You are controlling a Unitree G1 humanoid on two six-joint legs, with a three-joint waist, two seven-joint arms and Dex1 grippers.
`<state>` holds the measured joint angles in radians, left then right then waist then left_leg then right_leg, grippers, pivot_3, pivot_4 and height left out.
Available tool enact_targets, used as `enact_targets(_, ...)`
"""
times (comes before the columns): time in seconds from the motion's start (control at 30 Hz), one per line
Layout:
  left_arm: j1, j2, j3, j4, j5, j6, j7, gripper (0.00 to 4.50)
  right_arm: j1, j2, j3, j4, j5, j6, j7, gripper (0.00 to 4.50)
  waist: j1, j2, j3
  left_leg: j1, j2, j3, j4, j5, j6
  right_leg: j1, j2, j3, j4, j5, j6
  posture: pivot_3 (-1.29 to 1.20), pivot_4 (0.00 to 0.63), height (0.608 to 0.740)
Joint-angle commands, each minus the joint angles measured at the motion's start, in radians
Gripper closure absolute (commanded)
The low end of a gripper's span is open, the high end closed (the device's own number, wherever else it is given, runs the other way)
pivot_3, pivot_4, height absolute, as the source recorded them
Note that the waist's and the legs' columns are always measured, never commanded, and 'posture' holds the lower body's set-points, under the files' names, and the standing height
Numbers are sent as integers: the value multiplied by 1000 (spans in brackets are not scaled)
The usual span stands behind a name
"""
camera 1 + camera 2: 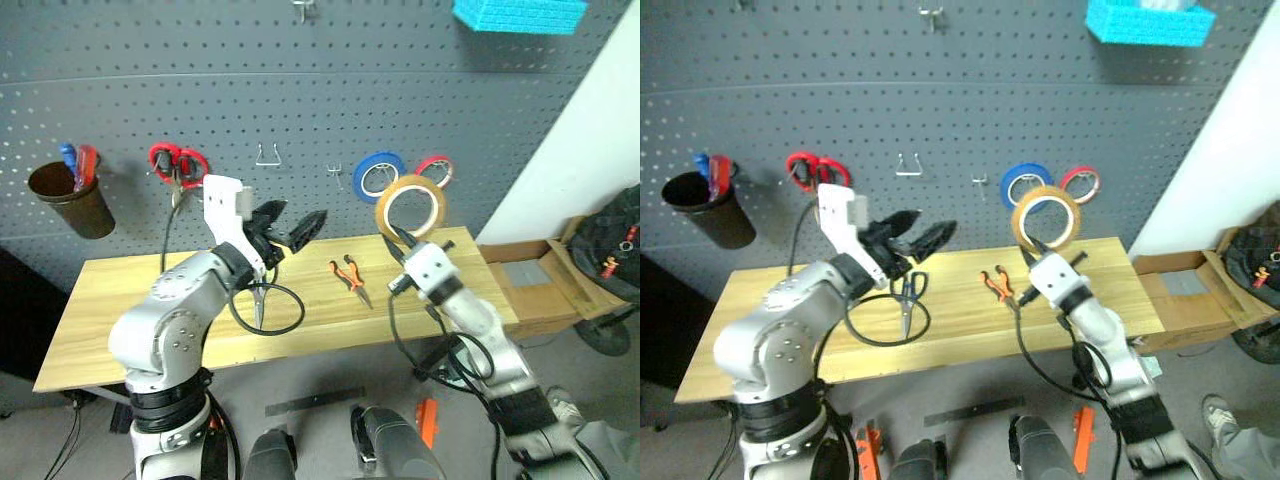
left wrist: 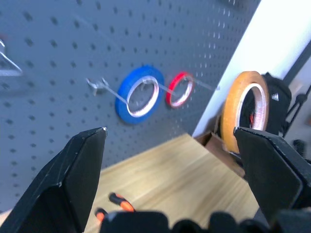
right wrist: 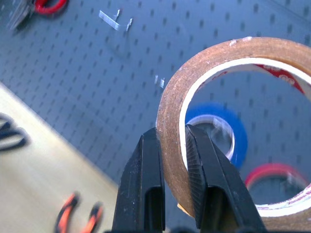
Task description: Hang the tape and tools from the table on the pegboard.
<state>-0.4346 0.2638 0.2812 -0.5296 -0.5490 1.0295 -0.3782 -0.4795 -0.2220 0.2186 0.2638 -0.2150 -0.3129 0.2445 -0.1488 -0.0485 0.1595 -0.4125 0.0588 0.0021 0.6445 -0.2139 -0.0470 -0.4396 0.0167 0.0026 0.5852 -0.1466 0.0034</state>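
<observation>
- The right gripper (image 3: 172, 145), in the centre right of the frame, has its fingers clenched on the rim of the yellow tape (image 1: 411, 206), raised above the bench (image 1: 120, 300).
- The left gripper (image 1: 290, 228), centre left, is released, holding nothing.
- Black-handled scissors (image 1: 909, 292) and pliers (image 1: 350, 277) lie on the bench.
- On the pegboard (image 1: 250, 90), a brown cup (image 1: 72, 200) at the left holds pens.

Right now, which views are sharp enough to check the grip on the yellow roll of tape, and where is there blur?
Right wrist view: sharp up close, the right gripper shut on the yellow ring-shaped roll of tape; the dark grey pegboard behind is soft. Left wrist view: the black fingers are blurred, the blue roll is clearer. Left eye view: evenly lit, slight edge bowing.
</observation>
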Motion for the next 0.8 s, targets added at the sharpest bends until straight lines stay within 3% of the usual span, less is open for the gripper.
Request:
enact_targets(0.03,-14,22,-5,-20,-17,-4,25,0,-136,37,-2,177,8,-129,-17,4244,0,-1,-10,0,0,0,1,1,2,0,0,0,0,2,0,-11,16,740)
enact_targets(0.37,-55,46,-36,19,-8,-24,67,0,-344,99,20,618,2,-385,37,4244,44,-2,-34,5,0,4,-5,2,3,-2,2,7,11,-1,1,27,12,740)
enact_targets(0.6,-63,49,-99,59,17,-70,72,0,-385,142,-8,800,87,-265,286,4244,63,-2,-36,13,0,10,-4,2,3,1,2,13,19,-1,1,43,12,740)
enact_targets(0.8,-84,55,-121,96,25,-101,69,0,-459,116,-43,864,81,-233,248,4244,67,-1,-36,15,0,9,0,4,6,0,3,13,26,-2,-3,37,16,740)
